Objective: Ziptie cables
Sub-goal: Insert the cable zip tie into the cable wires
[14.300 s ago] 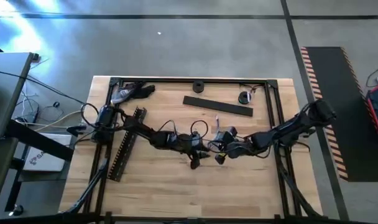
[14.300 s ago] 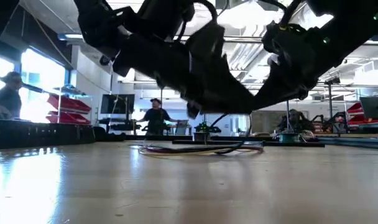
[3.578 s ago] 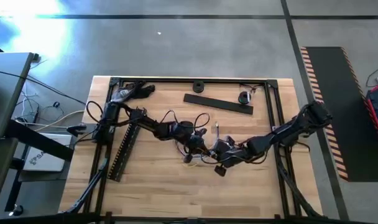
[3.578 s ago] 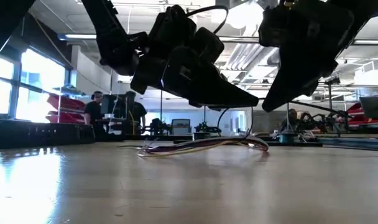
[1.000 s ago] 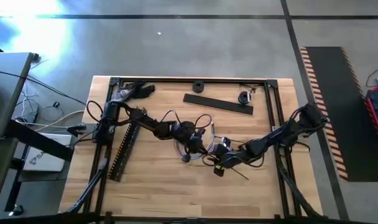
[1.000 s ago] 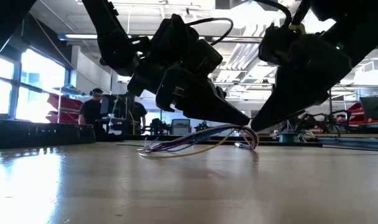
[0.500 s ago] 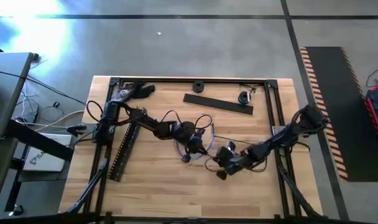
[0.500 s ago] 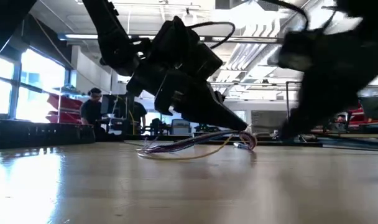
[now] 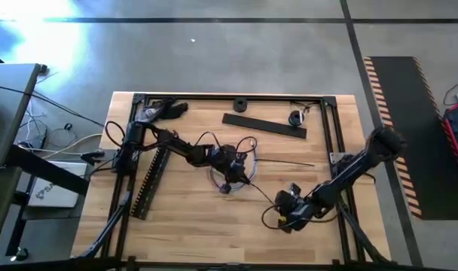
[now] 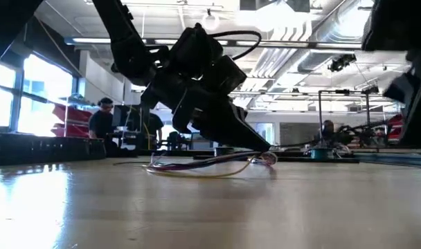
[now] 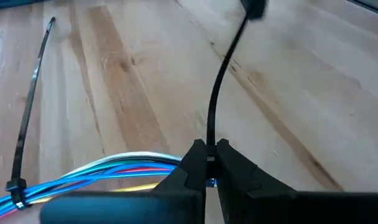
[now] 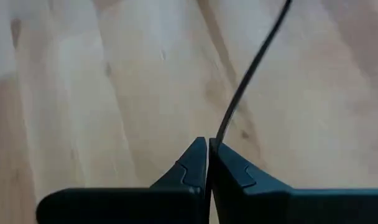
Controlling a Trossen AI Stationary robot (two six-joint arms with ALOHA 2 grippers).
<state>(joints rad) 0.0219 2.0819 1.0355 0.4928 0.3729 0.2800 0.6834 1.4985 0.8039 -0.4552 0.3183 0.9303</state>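
Observation:
The cables (image 11: pixel 108 171), a bundle of thin blue, white, red and yellow wires, lie on the wooden table (image 9: pixel 184 226) near its middle (image 10: pixel 203 163). My left gripper (image 9: pixel 234 178) is shut on one end of the bundle (image 11: pixel 207 163). A black ziptie tail (image 11: pixel 217 93) runs from there across the table (image 9: pixel 263 192) to my right gripper (image 9: pixel 283 207), which is shut on it (image 12: pixel 207 149) near the right front. A second ziptie (image 11: pixel 16 186) circles the bundle farther along, its tail (image 9: pixel 285 162) lying on the table. My left gripper pinches the end of the cable bundle (image 11: pixel 176 167) between its two fingers, slanting down from the table's left; the ziptie tail comes out between the fingertips. The bundle's held end (image 10: pixel 266 158) sits just above the table, the rest lying on the wood. My right gripper pinches the ziptie tail (image 12: pixel 221 127) between its fingertips, the tail running on ahead of the fingers. The tail stretches nearly straight toward the bundle, low over the table.
A long black slotted strip (image 9: pixel 150 181) lies at the left, a flat black strip (image 9: pixel 263 126) at the back. A black ring (image 9: pixel 240 105) and a small round part (image 9: pixel 295 117) sit near the far rail of the black frame (image 9: pixel 338 143). People stand in the room behind (image 10: pixel 103 124).
My right gripper, shut on the ziptie tail, has drawn away from the bundle toward the table's near right corner, and the tail has lengthened between the two grippers. The bundle's held end has sunk closer to the table; my left gripper has stayed nearly in place.

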